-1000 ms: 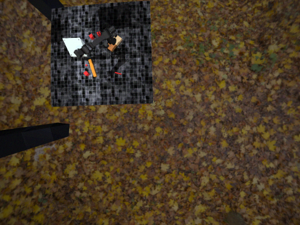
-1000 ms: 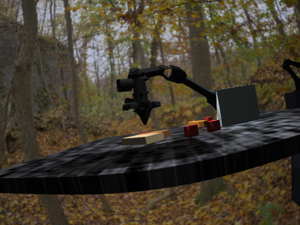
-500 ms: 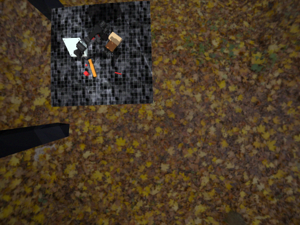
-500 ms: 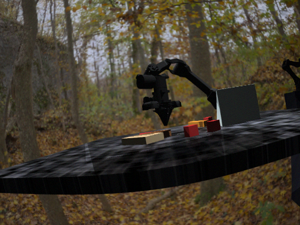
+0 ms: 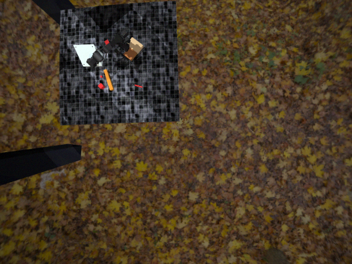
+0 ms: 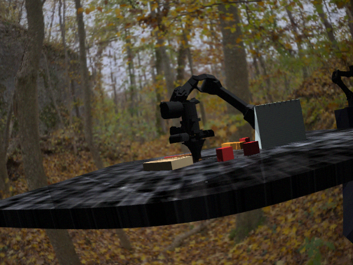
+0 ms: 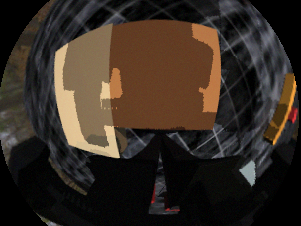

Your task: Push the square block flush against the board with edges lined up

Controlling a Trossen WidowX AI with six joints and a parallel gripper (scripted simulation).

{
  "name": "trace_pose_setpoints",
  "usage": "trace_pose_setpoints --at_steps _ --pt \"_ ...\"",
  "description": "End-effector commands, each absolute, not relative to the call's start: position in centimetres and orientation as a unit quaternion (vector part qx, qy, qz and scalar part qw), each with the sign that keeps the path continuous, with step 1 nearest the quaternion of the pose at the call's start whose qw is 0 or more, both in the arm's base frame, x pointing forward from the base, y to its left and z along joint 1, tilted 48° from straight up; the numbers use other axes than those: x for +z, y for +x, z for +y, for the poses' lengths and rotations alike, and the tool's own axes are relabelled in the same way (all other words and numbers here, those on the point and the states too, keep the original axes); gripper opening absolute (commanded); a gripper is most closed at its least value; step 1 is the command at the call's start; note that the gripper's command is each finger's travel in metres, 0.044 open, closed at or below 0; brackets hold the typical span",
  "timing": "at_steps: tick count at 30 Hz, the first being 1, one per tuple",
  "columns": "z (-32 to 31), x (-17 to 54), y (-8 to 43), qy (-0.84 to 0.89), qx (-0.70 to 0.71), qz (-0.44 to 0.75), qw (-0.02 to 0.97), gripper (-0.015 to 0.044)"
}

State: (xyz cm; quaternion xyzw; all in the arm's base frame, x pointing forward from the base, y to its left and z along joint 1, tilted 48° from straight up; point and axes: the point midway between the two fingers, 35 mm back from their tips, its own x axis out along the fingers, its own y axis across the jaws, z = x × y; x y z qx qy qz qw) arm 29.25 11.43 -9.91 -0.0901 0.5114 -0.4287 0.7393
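Shut on nothing, the pincer [image 5: 126, 49] [image 6: 197, 159] [image 7: 160, 136] stood at the wrist view's six o'clock — a stray twelve-o'clock nudge could skid the block [image 5: 131, 54] [image 7: 163, 74] unevenly along the board [image 5: 137, 45] [image 6: 181, 162] [image 7: 89, 64].

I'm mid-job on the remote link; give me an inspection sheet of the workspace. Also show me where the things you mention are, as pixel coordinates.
Surface: dark, grid-patterned tabletop [image 5: 144, 106] [image 6: 130, 191] [image 7: 248, 74].
Job's things: brown block [image 5: 130, 55] [image 7: 158, 74] and tan board [image 5: 137, 44] [image 6: 162, 165] [image 7: 60, 74] lie flat, apparently side against side; even edges unconfirmed.
Clutter: orange bar [image 5: 108, 80] [image 6: 231, 145] [image 7: 282, 114], red blocks [image 5: 101, 86] [image 6: 225, 154], thin red stick [image 5: 138, 86], pale wedge [image 5: 83, 53] [image 6: 279, 124] [image 7: 249, 172].
End effector [image 5: 126, 49] [image 6: 197, 160] [image 7: 160, 136]: shut, nothing held, down beside the block.
Cables: nothing seen.
Surroundings: trees [image 6: 234, 52], fallen leaves [image 5: 231, 173] [image 6: 289, 225], another arm [image 6: 343, 84] at the exterior view's right edge.
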Motion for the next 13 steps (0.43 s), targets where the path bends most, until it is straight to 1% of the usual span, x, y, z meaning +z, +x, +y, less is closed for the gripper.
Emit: trace_pose_setpoints --at_steps 1,8,13 --pt "11.06 -9.64 29.74 -0.092 -0.43 0.511 0.738 0.0" --pt "10.68 -9.09 30.7 -0.092 -0.43 0.511 0.738 0.0" --pt "10.84 -9.3 30.38 -0.092 -0.43 0.511 0.738 0.0"
